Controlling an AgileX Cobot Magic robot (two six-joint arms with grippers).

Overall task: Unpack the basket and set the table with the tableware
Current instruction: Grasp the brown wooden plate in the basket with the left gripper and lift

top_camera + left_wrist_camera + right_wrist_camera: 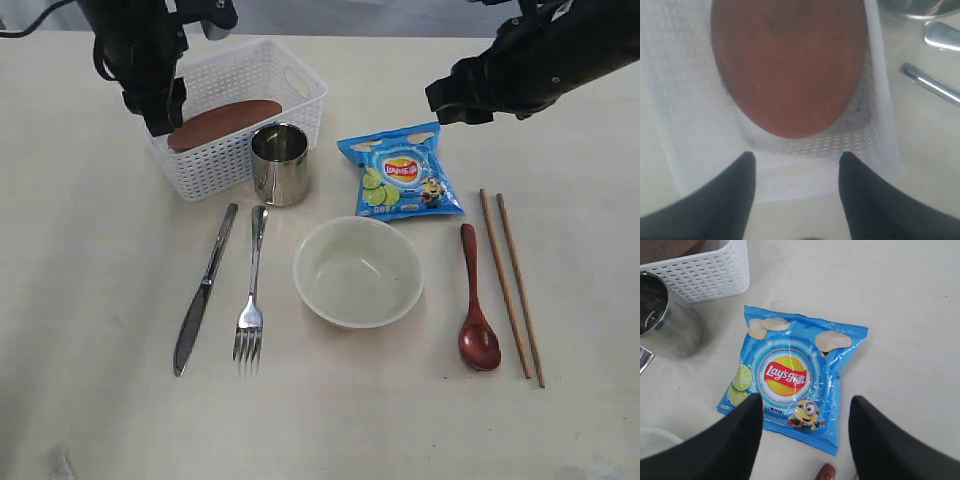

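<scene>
**A:** Wide shot, and it's nearly all table (pixel 90 300): a pale cream top running from one side of the view to the other.

**B:** Flat and matte, with a few faint scuffs. There's a small pale mark (pixel 62 463) near the front left corner of the view.

**A:** At the far side the tabletop ends, and a narrow grey strip (pixel 350 15) shows beyond the edge. Wall or floor, I can't tell.

**B:** The light is soft and even. Shadows on the surface are short and blurry at the edges.

**A:** The two close-up cameras show the same cream surface, smooth, with only slight smudges.
</scene>
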